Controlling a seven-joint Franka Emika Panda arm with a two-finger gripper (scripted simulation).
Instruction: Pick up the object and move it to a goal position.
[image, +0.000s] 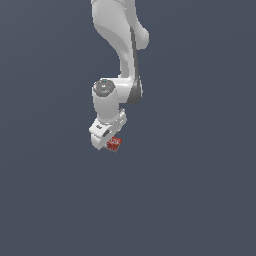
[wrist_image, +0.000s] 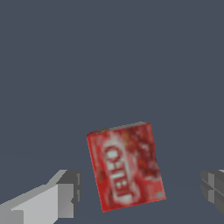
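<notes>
In the exterior view, the white Panda arm (image: 117, 45) is reaching down from the top of the frame over a plain dark grey-blue surface (image: 200, 200). Its gripper (image: 111, 145) is hanging at the arm's lower end, tilted a little. The red block (image: 115, 144) is showing just below the gripper's body, peeking out toward the exterior view's right of it. From this angle it is too small to tell whether the block is touching the fingers or lying on the surface beneath them.

In the wrist view, the red block (wrist_image: 127, 166) is lying flat with its whitish-marked face toward the camera, turned slightly askew. It is sitting between the two fingers, one pale grey finger (wrist_image: 57, 194) on one side and a darker finger (wrist_image: 213, 188) on the other. Clear gaps of grey surface (wrist_image: 109, 57) are showing between the block and each finger, so the jaws are standing spread apart and gripping nothing.
</notes>
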